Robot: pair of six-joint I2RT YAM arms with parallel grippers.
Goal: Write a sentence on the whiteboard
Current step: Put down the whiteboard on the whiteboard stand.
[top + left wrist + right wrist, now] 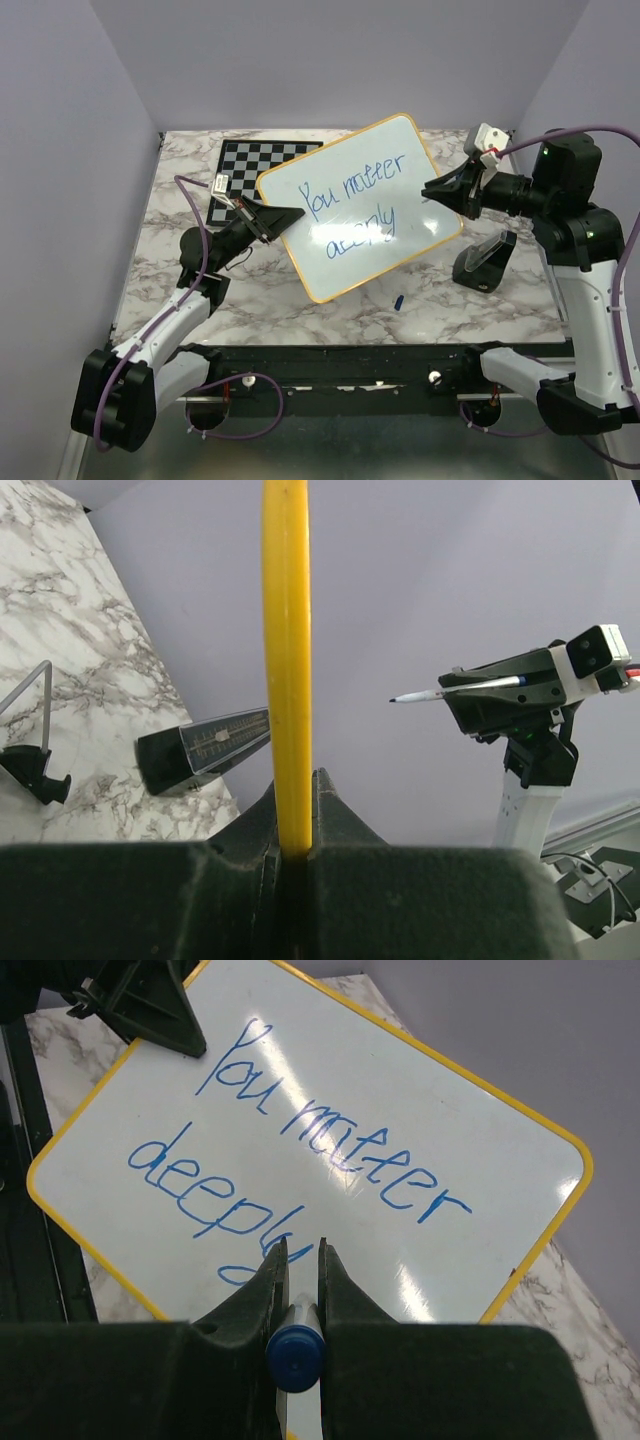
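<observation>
Two pincers hold things: the left pincer (287, 214) is clamped on the whiteboard (425, 150) by its yellow frame, tilted over the middle of the table (175, 215); the right pincer (430, 189) is closed around a marker (293, 1355), pointing at the blue sentence (350, 205)

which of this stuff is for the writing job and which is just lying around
For the job: whiteboard, sentence, marker in the right gripper, left gripper gripping the board's edge.
Lying about: chessboard, black stand, small blue cap.
</observation>
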